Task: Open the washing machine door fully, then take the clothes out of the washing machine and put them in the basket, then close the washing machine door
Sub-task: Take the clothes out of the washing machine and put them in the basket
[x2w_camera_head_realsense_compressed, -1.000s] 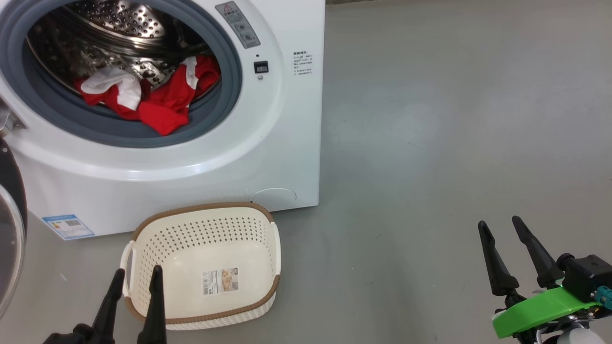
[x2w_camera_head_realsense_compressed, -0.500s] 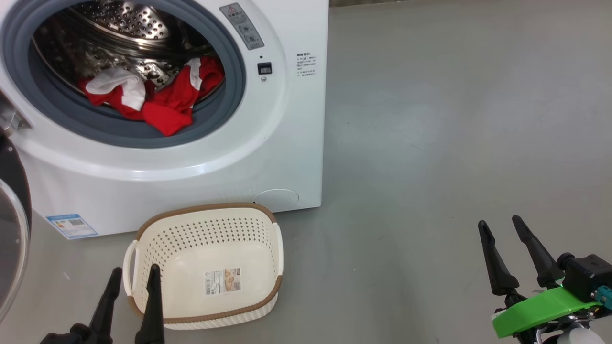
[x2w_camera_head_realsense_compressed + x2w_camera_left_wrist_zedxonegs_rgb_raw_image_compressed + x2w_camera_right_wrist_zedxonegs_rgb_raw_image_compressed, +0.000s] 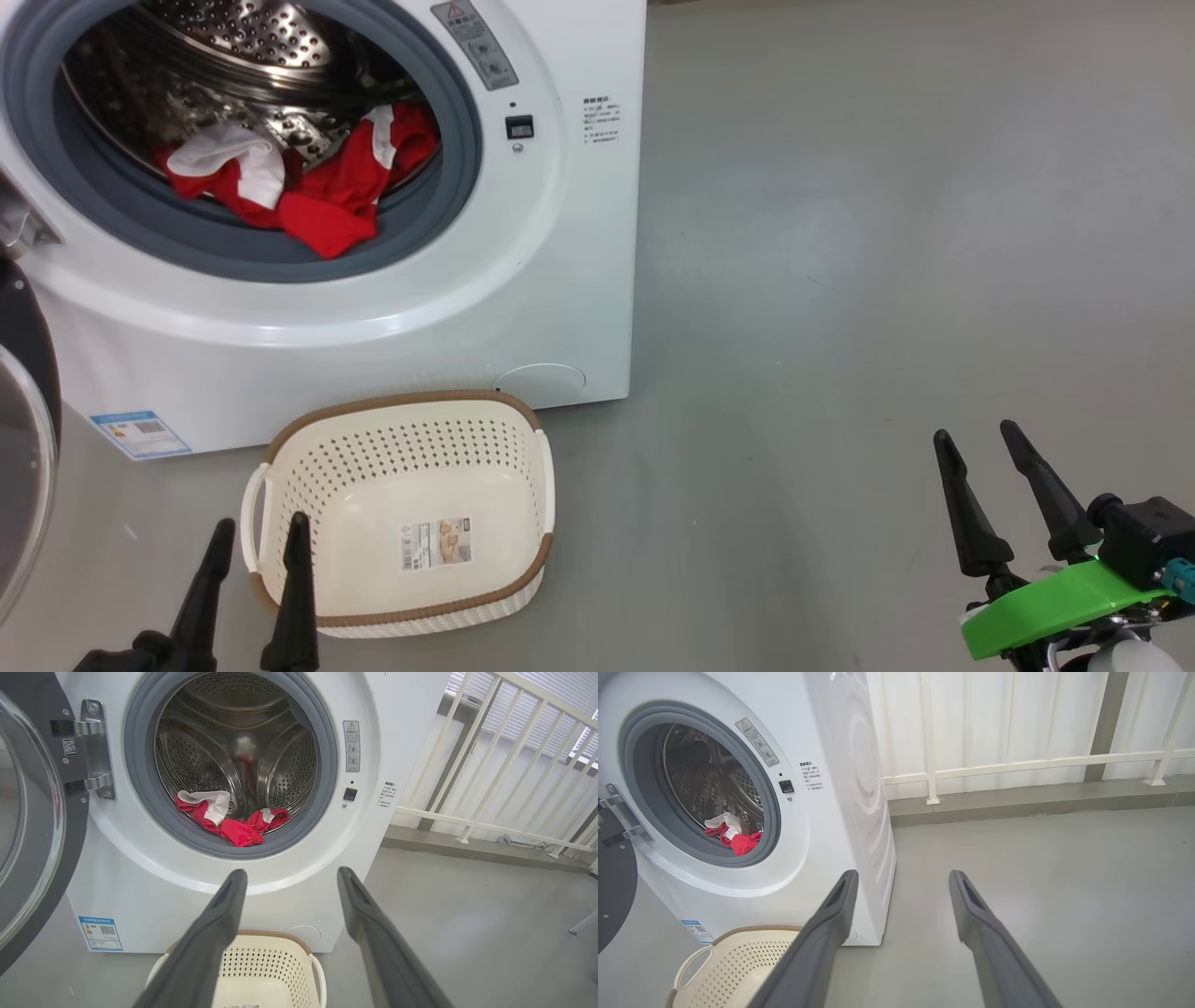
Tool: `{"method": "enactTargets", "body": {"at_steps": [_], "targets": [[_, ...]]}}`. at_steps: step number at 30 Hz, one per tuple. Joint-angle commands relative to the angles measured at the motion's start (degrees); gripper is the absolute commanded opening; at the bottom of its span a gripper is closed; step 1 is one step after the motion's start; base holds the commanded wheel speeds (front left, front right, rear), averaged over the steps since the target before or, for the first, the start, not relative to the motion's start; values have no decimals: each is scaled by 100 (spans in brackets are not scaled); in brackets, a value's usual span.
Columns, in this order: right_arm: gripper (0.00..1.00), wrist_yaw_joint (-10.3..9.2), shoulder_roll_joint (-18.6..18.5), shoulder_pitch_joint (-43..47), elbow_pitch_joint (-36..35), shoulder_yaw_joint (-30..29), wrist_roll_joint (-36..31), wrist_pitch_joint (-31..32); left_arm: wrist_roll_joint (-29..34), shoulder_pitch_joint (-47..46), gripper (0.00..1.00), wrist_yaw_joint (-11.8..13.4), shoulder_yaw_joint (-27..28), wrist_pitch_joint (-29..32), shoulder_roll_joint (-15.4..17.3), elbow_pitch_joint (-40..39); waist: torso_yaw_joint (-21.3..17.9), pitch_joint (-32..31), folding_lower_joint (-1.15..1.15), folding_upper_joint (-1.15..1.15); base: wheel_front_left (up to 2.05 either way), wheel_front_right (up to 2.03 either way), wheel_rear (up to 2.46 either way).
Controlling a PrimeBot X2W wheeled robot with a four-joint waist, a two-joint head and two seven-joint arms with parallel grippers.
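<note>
Floor (image 3: 840,280): grey concrete, washing machine (image 3: 579,280) at far left.
Door (image 3: 28,826): swung out left on its hinge, apparently fully open.
Left gripper (image 3: 261,521): jaws spread, empty, by the basket's near-left corner.
Clothes (image 3: 317,201): red heap at the drum's front lip; pinch the thickest fold, lift clear of the grey ring.
Basket (image 3: 401,399): empty, just before the machine.
Right gripper (image 3: 975,432): spread, empty, well right.

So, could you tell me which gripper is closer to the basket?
The left gripper, its fingertips at the basket's near-left corner; the right gripper hangs far off over the floor.
</note>
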Motion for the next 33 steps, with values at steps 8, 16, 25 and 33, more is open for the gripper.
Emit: {"method": "enactTargets", "body": {"at_steps": [8, 16, 25, 33], "targets": [[100, 36, -75, -47, -177, 64, -50, -37, -29, -210, 100, 3, 184, -28, 155, -167, 4, 56, 0, 0, 57, -109, 52], [100, 36, -65, -88, -184, 82, -42, -37, 20, -259, 100, 3, 196, -28, 173, -135, 3, 121, 0, 0, 117, -168, 51], [100, 36, -51, -125, -182, 77, -44, -37, -23, -315, 100, 3, 133, -28, 189, -153, 12, 174, 0, 0, 59, -60, 2], [100, 36, -35, -140, -171, 99, -40, -37, -159, -341, 100, 3, 76, -28, 199, -43, 7, 187, 0, 0, 0, 0, 0]]}}
